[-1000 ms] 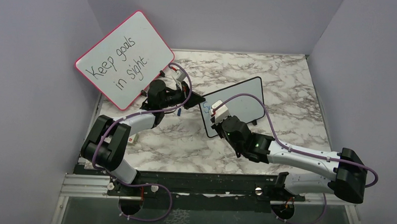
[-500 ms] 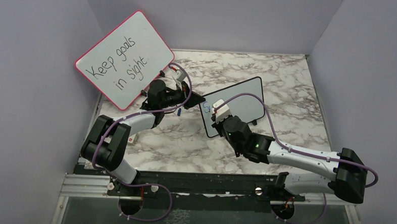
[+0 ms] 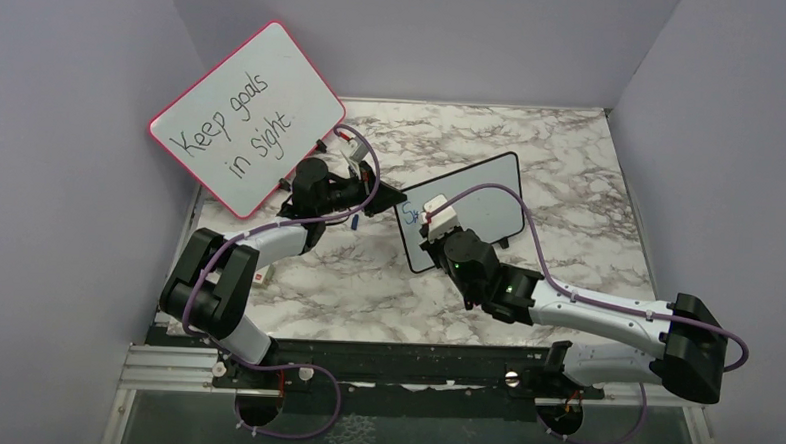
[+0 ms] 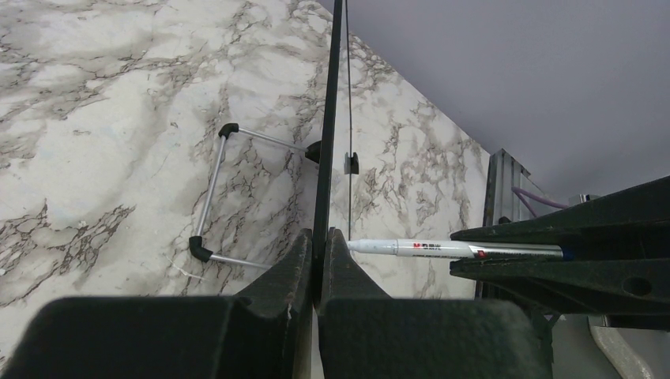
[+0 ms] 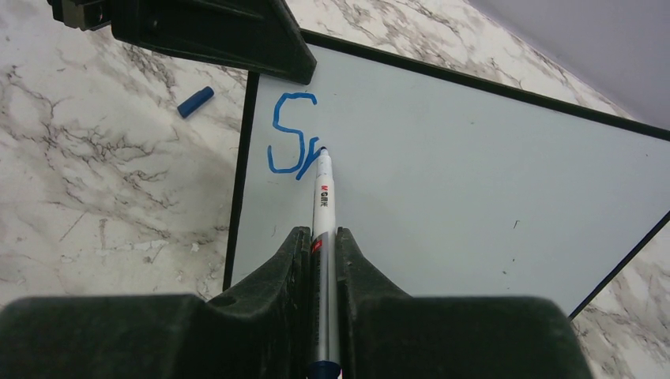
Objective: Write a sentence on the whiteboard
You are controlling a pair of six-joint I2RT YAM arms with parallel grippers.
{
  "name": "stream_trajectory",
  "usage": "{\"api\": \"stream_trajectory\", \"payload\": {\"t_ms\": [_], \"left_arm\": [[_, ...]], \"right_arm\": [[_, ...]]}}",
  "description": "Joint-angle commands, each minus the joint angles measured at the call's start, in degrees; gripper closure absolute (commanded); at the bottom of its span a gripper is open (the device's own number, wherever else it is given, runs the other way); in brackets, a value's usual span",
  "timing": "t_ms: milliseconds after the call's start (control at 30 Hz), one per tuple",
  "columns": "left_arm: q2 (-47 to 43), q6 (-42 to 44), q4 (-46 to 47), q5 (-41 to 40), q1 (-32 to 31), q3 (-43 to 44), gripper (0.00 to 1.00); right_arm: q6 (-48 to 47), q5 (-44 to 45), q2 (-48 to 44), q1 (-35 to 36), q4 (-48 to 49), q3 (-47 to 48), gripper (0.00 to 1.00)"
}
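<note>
One letter and part of another begin the largely unwritten sentence (image 5: 275, 117) on the whiteboard (image 3: 484, 214) mid-frame, its edge pinched by the left hand (image 4: 318, 241), the right hand (image 5: 321, 234) clamping the marker (image 5: 324, 197).

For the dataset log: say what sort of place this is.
Likely a lab robot workcell: plain walls box in a marble-patterned table, with left arm and right arm bolted to a rail.

The table (image 3: 591, 171) is white marble veined grey-brown. The whiteboard (image 5: 474, 174) is pale, black-framed, with blue writing (image 5: 288, 133); the marker (image 5: 324, 207) is silver, the loose cap (image 5: 195, 101) blue.
</note>
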Motion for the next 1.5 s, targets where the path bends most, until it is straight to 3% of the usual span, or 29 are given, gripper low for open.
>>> {"api": "stream_trajectory", "payload": {"t_ms": [0,867,1467], "left_arm": [[-0.86,0.23,-0.46,2.23,-0.72,0.18,1.0],[-0.8,0.23,-0.46,2.06,-0.72,0.33,1.0],[-0.86,0.15,-0.46,2.23,-0.74,0.18,1.0]], "right_arm": [[-0.35,2.35,-0.89,-0.62,1.76,-0.61,0.99],[3.04,-1.82,-1.05,-0.71,-7.51,0.48,0.99],[0.09,1.63,-2.06,-0.8,-0.5,-0.62,0.99]]}}
